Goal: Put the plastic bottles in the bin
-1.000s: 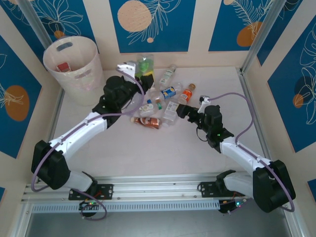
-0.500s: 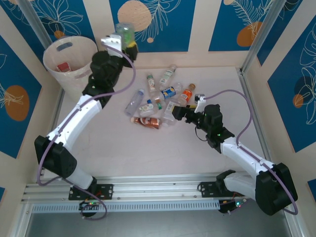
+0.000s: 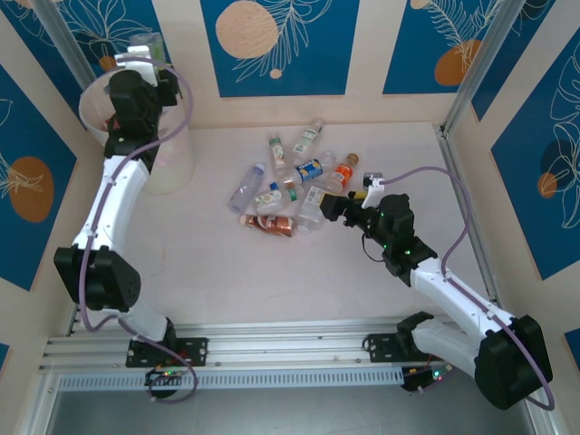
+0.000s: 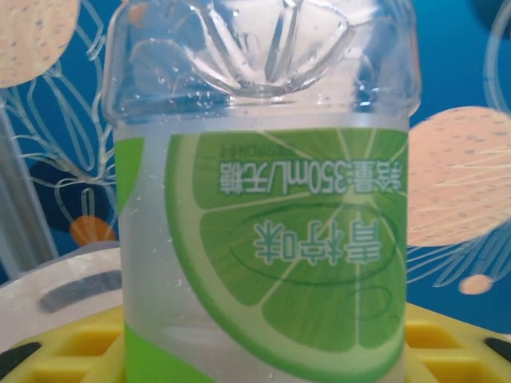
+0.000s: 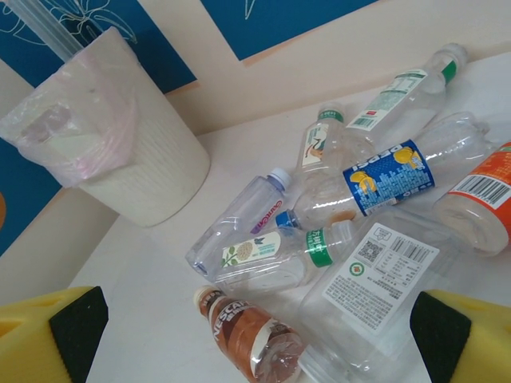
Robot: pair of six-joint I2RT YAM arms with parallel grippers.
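Seen from above, the left arm has swung from the pile to the bin, and the left pincer now holds the green bottle above the rim. The right pincer hangs at the pile's edge above the surface. In the left wrist view the bottle is pinched between yellow pads, with the bin rim just below. The right wrist view shows that pincer spread wide over the remaining bottles. A drop looks due.

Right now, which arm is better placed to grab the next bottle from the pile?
Right. The right gripper stands open beside the pile of bottles, with the white-labelled bottle just ahead. The left gripper is up over the bin, shut on the lime-label bottle.
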